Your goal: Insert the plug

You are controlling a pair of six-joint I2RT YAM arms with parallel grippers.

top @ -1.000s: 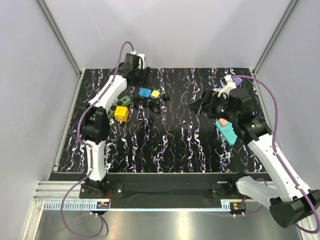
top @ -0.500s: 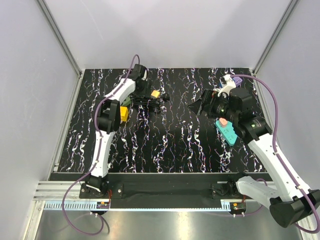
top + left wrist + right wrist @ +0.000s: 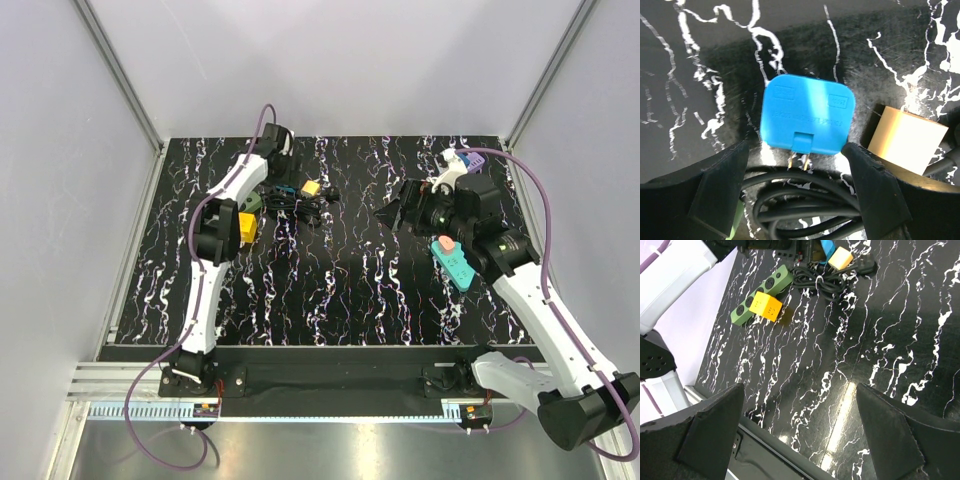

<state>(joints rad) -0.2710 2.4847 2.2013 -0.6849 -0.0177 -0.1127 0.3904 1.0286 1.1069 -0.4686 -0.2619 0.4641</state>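
bright, even light from overhead. glare streaks the glossy desk (image 3: pixel 840 405) in my right wrist view. the blue plug (image 3: pixel 807 117) looks soft, slightly blurred, with a pale sheen; my left hand (image 3: pixel 796 170) looms dark, out of focus.

- Top external: fixed high above the near edge, looking down and forward, so the whole black marbled table (image 3: pixel 330 290) fits in frame.
- Left wrist: angled down, very near the surface, and a blue plug (image 3: pixel 807 114) fills the middle.
- Right wrist: held higher and tilted across the table toward its far left corner — a wide view.
- Shared: both wrist views catch the blue plug, the pale yellow plug (image 3: pixel 907 140) and the coiled black cable (image 3: pixel 805 205) — the overhead shows the last two.
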